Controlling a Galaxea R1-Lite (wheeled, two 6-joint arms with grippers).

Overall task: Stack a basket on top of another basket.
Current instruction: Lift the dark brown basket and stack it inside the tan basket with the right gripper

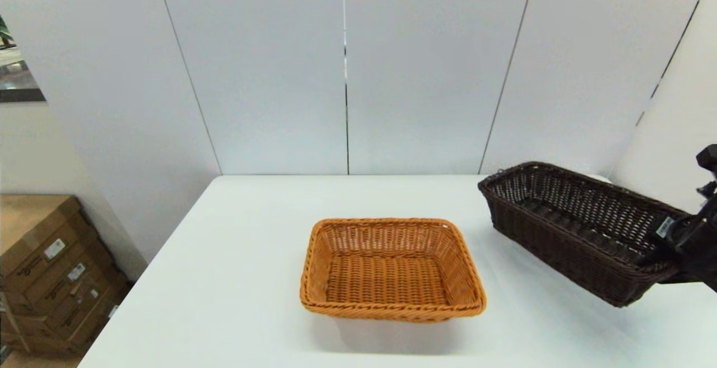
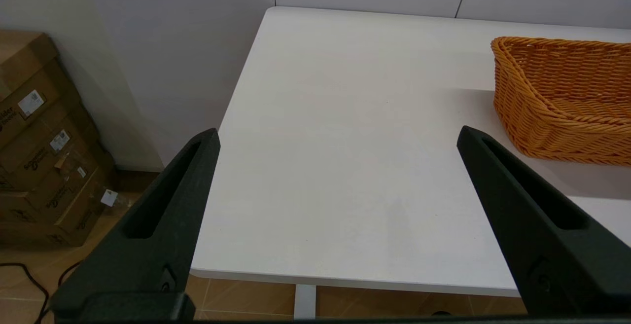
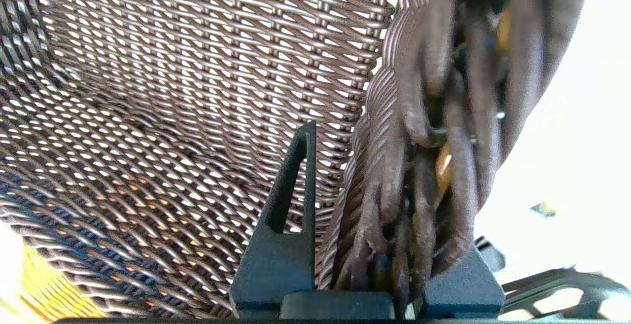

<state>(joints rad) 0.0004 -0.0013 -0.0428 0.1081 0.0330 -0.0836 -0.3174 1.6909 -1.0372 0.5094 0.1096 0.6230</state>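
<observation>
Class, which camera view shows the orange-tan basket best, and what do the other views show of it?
The head view: the whole orange-tan basket sits on the white table, rim and floor visible. The left wrist view shows only one end. The right wrist view gives only orange glimpses through the dark brown basket.

The tan basket sits well back from the table's front edge, midway across. The dark basket is to its right, tilted, by the right edge, its near end clamped in the right gripper

Cardboard boxes carry printed labels — none of it legible.
</observation>
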